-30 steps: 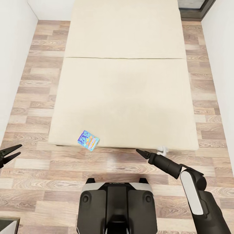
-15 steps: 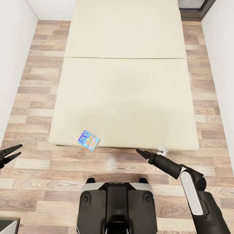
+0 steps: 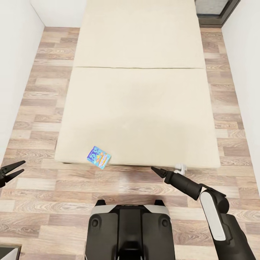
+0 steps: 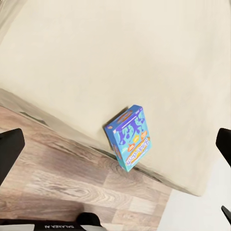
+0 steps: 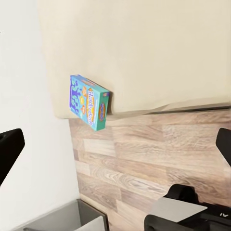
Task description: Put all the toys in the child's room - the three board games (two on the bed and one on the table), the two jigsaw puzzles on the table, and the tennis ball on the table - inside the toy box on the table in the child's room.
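On the near edge of the long beige bed [image 3: 141,108] a small blue board game box [image 3: 98,157] is lying; left gripper [image 3: 14,169] is hanging spread and empty; right gripper [image 3: 159,171] is hovering nearby, spread unclear.

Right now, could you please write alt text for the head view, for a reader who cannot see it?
A small blue board game lies at the near edge of a beige bed, partly overhanging the wood-plank floor. The left gripper and right gripper hover apart, holding nothing.
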You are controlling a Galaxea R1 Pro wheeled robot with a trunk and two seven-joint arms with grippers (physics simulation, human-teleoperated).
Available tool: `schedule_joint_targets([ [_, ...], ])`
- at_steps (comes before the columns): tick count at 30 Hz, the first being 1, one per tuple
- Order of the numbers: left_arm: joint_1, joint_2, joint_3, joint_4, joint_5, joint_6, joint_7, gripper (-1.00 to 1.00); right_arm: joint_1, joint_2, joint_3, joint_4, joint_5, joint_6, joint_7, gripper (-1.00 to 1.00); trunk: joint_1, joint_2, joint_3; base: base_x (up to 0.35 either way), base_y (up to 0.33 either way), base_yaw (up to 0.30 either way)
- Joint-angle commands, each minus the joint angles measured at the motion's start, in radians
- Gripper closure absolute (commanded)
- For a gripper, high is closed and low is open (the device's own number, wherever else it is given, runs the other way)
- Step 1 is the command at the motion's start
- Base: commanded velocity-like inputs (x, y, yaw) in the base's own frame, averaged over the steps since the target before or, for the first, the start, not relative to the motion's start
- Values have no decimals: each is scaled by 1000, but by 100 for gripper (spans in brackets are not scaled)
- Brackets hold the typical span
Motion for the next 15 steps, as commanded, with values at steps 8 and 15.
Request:
schedule_joint_targets([
  [8, 0, 1, -19, 0, 0, 7, -3, -100, 14, 0, -1, 1, -2, 7, 1, -100, 1, -1, 12, 0, 0, 0],
  [15, 2, -13, -41, 18, -3, 8, 3, -100, 28, 0, -2, -1, -3, 7, 7, -100, 1, -1, 23, 0, 0, 0],
])
